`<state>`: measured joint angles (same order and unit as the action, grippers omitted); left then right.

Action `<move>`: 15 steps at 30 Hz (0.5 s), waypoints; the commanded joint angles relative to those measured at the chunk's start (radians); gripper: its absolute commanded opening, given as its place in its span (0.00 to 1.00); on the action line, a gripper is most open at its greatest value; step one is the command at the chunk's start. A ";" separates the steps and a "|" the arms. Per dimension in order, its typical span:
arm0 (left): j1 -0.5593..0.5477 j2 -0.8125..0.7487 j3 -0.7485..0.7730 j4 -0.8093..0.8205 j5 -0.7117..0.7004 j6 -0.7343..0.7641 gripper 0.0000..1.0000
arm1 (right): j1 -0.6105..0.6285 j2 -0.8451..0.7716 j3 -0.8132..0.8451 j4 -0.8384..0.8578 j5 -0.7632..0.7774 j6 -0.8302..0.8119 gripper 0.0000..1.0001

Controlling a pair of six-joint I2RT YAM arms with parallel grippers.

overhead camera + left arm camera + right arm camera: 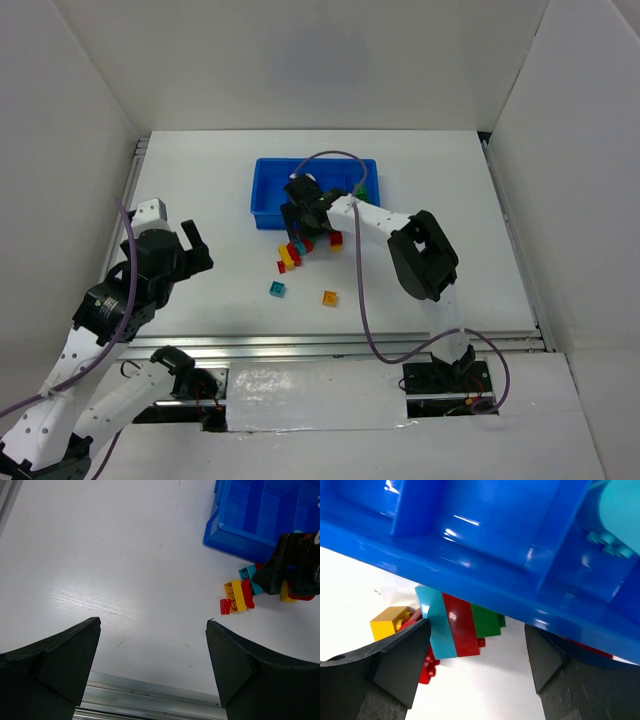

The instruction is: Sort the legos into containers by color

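Listing item 1, bright blue rectangular plastic tray [262, 195]: location? — Clerk

Far middle of the white counter [200, 160], with its compartments side by side. 1 large teal piece [620, 510] lies in 1 compartment, so sorting looks begun but far from done. — Checker

Item 2, small plastic bricks? — Clerk

1 heap of red, yellow, teal and green bricks [292, 252] just beside the tray's near wall. 1 teal square brick [277, 289] and 1 yellow-orange square brick [329, 297] lie apart from it, nearer the arm bases. None of these is sorted. — Checker

Item 3, right jaws? — Clerk

Open, set low over the heap, straddling 1 teal oblong brick, 1 red oblong brick and 1 green brick lying side by side. Nothing is clamped. Judged to be lining up a pick, but with 3 colours in the gap, closing may lift them all. — Checker

Item 4, left jaws? — Clerk

Wide open and empty over bare counter at the left, well apart from the heap, probably to leave the right arm room. — Checker
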<state>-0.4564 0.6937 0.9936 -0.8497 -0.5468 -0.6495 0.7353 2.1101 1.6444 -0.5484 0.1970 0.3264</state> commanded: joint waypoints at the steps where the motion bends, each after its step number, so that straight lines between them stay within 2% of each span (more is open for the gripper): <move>1: 0.004 -0.016 -0.009 0.046 0.016 0.034 0.99 | 0.004 0.030 0.020 0.005 -0.019 -0.012 0.82; 7: 0.004 -0.007 -0.010 0.054 0.027 0.040 0.99 | 0.009 0.050 0.019 0.013 -0.086 -0.010 0.81; 12: 0.005 -0.005 -0.013 0.058 0.036 0.047 0.99 | 0.018 0.048 0.008 0.015 -0.080 -0.004 0.79; 15: 0.004 -0.005 -0.015 0.064 0.044 0.050 0.99 | 0.021 0.039 -0.001 0.016 -0.073 -0.003 0.64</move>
<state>-0.4557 0.6891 0.9871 -0.8291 -0.5140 -0.6277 0.7437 2.1567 1.6482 -0.5381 0.1230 0.3206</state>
